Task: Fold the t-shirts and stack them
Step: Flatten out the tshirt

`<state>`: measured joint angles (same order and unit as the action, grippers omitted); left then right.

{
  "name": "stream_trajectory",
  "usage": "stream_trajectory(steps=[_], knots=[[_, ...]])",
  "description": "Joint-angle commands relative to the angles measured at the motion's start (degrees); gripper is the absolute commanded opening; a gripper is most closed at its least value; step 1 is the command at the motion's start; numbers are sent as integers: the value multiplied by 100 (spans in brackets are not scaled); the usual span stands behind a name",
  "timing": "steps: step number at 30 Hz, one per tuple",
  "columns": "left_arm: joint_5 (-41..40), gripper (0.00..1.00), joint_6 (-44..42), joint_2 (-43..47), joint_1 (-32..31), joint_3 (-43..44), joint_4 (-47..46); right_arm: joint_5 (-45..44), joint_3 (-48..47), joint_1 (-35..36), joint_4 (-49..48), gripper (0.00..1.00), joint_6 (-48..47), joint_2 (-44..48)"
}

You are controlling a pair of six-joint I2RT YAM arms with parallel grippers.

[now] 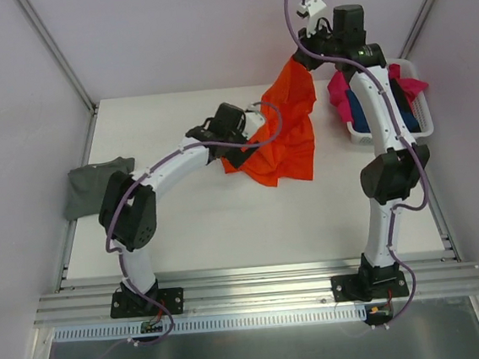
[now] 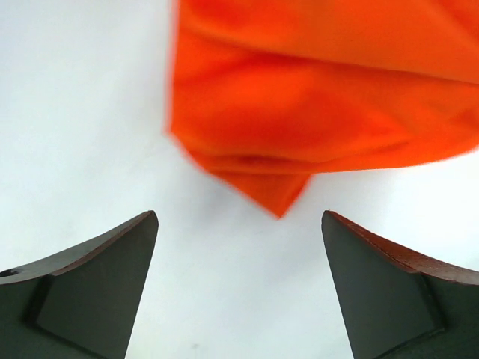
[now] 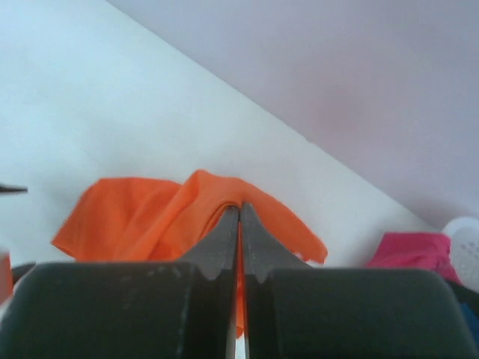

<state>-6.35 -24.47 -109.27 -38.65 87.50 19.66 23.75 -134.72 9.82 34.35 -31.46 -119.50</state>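
Observation:
The bright orange t-shirt [image 1: 286, 132] hangs from my right gripper [image 1: 303, 61], which is shut on its upper edge at the back of the table; its lower part drapes onto the table. In the right wrist view the jaws [image 3: 239, 209] pinch the orange cloth [image 3: 142, 217]. My left gripper [image 1: 235, 152] is open and empty just left of the shirt's lower corner [image 2: 281, 198], which lies ahead of the spread fingers [image 2: 112, 262]. The grey-green t-shirt [image 1: 94, 183] lies at the table's left edge. The magenta pink t-shirt [image 1: 340, 93] and the navy blue one [image 1: 402, 104] are in the basket.
The white slatted basket [image 1: 425, 123] stands at the right edge of the table, partly behind my right arm. Metal rails run along the table's near edge.

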Motion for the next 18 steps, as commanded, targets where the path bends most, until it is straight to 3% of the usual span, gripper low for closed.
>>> stream_trajectory(steps=[1,5,10,18], knots=[[-534,93,451,1099,595,196,-24,403,-46,265,-745,1,334,937],[-666,93,461,1417,1009,557,-67,359,-213,423,-974,1,483,1061],[-157,90,171,1575,764,584,-68,262,-362,625,-1167,1,317,929],[995,90,-1718,1383,60,205,-129,-405,-450,617,-1553,1,-36,560]])
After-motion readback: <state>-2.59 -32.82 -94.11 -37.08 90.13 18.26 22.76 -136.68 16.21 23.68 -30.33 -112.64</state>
